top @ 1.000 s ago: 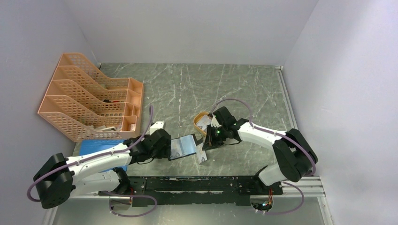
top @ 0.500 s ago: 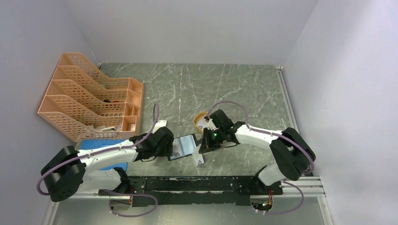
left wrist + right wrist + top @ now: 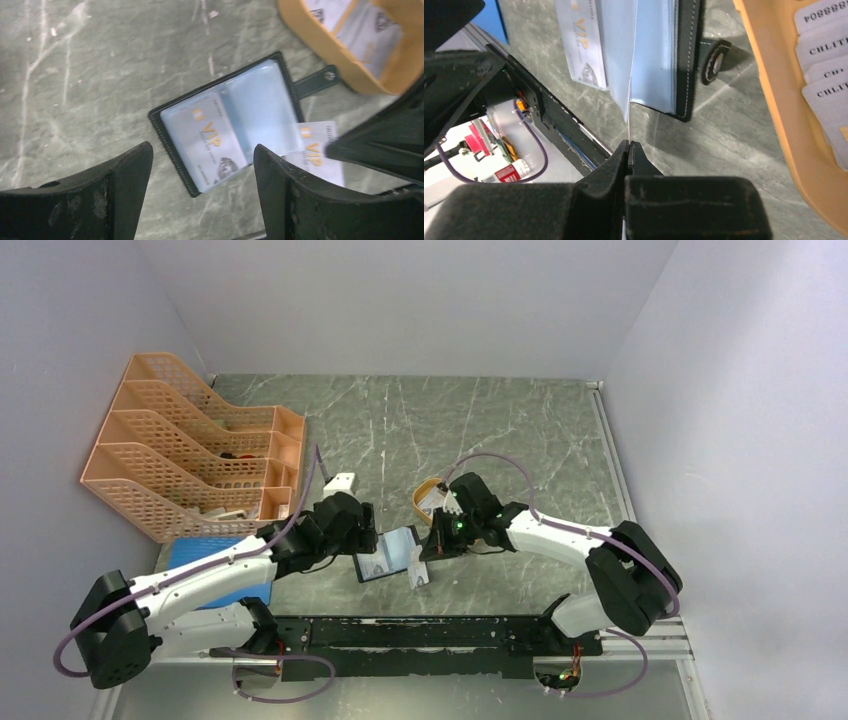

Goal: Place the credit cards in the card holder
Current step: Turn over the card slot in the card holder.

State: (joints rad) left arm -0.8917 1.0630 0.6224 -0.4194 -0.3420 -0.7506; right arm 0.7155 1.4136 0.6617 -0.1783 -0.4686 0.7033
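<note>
The black card holder [image 3: 385,558] lies open on the table, also in the left wrist view [image 3: 235,112] and right wrist view [image 3: 686,60]. A white VIP credit card [image 3: 210,142] sits in its left pocket. My left gripper [image 3: 202,182] is open and empty, hovering above the holder's left edge. My right gripper [image 3: 629,145] is shut on another VIP credit card [image 3: 315,155], seen edge-on [image 3: 629,112], its far edge at the holder's right clear sleeve. More credit cards [image 3: 824,50] lie in the orange tray [image 3: 426,492].
A peach mesh file organizer [image 3: 190,455] stands at the back left, and a flat blue pad [image 3: 215,562] lies under the left arm. The black mounting rail [image 3: 420,632] runs along the near edge. The holder's snap tab [image 3: 714,62] points towards the tray.
My left gripper has let go of the holder's left edge and risen back above it, open. The holder now lies flat. My right gripper has shifted slightly left with its card.
</note>
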